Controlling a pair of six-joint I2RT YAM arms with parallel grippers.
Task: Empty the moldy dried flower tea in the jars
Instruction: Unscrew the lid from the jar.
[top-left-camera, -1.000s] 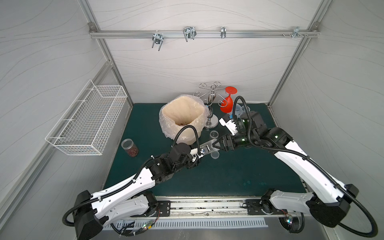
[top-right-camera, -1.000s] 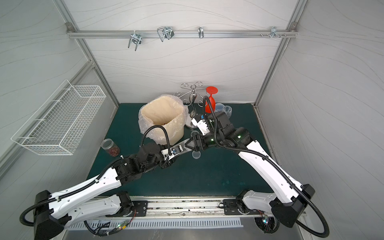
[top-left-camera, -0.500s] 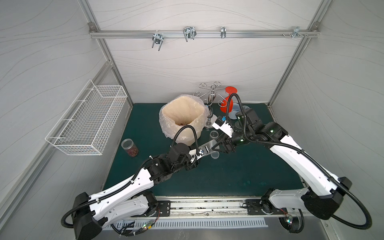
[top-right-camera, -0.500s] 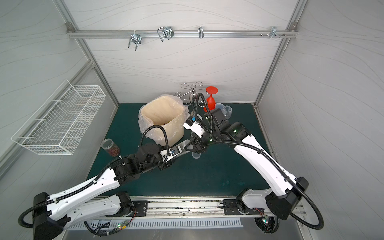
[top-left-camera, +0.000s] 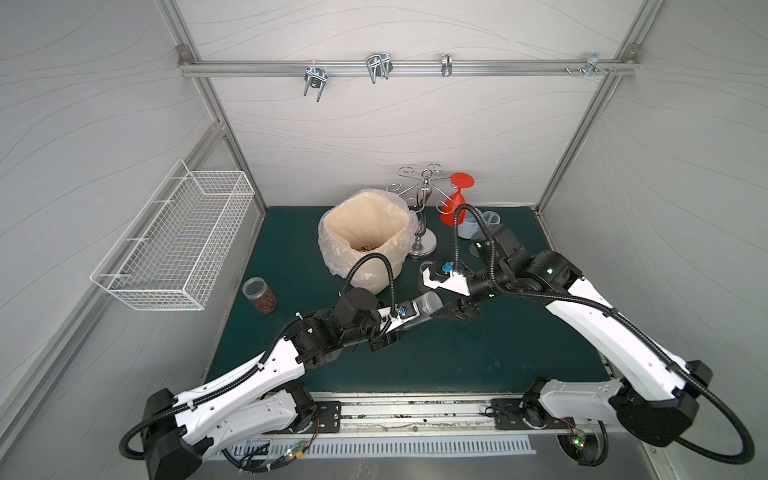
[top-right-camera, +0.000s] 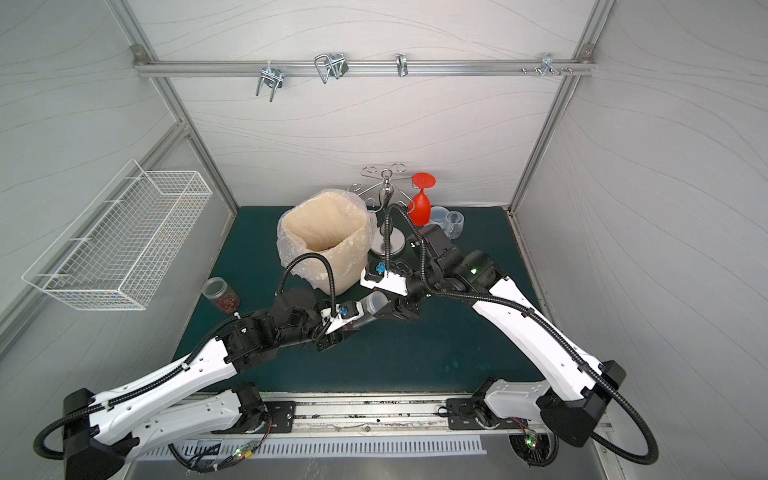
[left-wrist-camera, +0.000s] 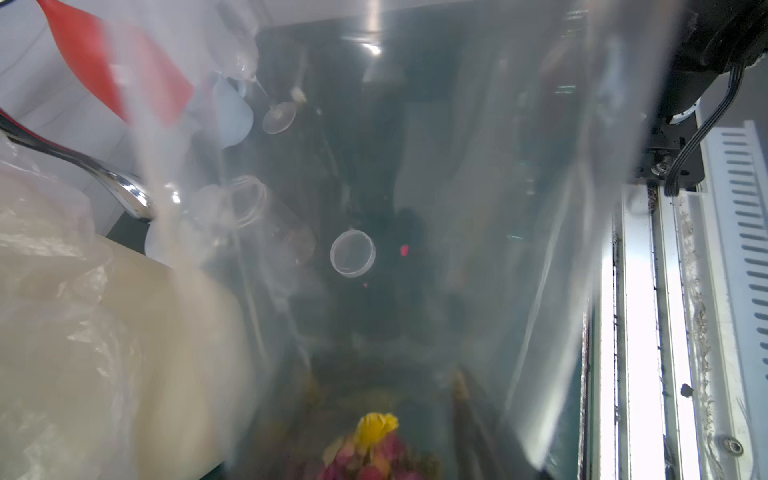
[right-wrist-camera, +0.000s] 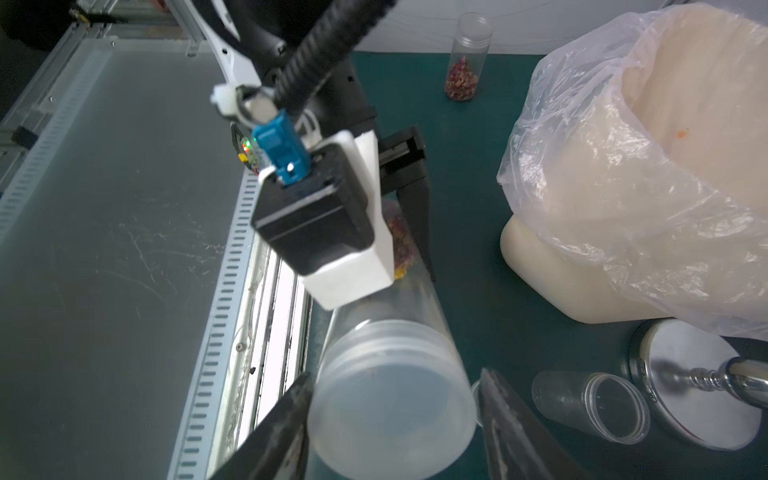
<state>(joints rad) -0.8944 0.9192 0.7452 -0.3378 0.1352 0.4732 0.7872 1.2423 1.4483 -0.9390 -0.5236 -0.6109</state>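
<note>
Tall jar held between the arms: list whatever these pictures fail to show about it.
Amount of tea: left wrist view, blurred through the tall jar, cut off by the edge; right wrist view, mostly behind the left wrist camera.
Hold of the left gripper on the tall jar: both top views, too small, under that camera.
Whether the lid is loosened: right wrist view, the translucent rim blurs the thread.

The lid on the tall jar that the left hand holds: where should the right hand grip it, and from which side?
Grip the lid by its round rim, one finger on each side, coming along the axis of the tall jar from its capped end. The left hand holds the jar tilted, so that end faces the right hand.
</note>
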